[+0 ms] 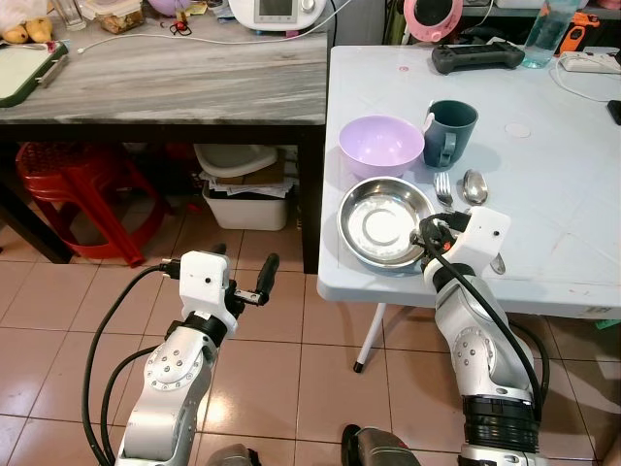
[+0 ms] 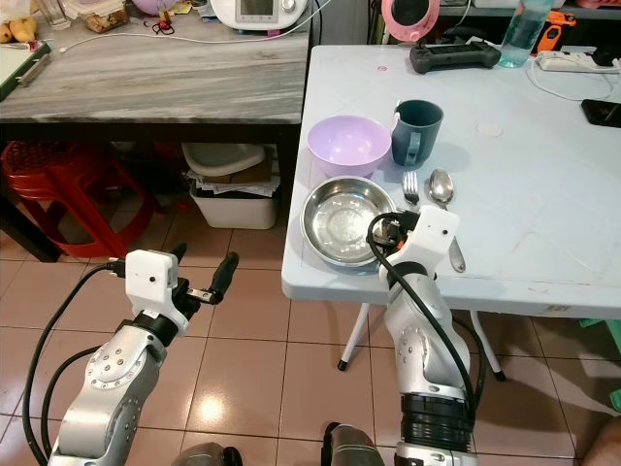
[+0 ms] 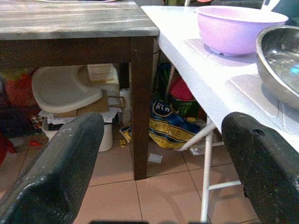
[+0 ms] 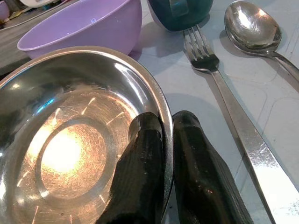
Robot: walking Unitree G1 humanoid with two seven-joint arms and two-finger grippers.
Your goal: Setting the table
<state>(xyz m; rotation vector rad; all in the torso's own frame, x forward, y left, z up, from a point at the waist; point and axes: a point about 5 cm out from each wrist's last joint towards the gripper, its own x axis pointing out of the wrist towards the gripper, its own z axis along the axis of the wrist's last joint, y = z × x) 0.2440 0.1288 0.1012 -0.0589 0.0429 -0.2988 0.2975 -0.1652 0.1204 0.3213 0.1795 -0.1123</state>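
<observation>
Right wrist view has the right gripper [image 4: 167, 140] pinching the steel plate [image 4: 70, 140] rim at the white table [image 1: 563, 223] edge, fork [image 4: 224, 93] just beside. Left gripper [image 1: 247, 277] hangs wide open.

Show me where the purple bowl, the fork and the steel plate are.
purple bowl [image 1: 380, 144], left eye view, on its inner hollow.
fork [image 4: 202, 46], right wrist view, on the tines.
steel plate [image 1: 380, 225], left eye view, on its shiny flat centre.

Steel plate [image 1: 384, 224] upright at table edge, lilac bowl [image 1: 380, 145] behind, fork [image 1: 443, 187], spoon [image 1: 474, 186], perhaps touching.
</observation>
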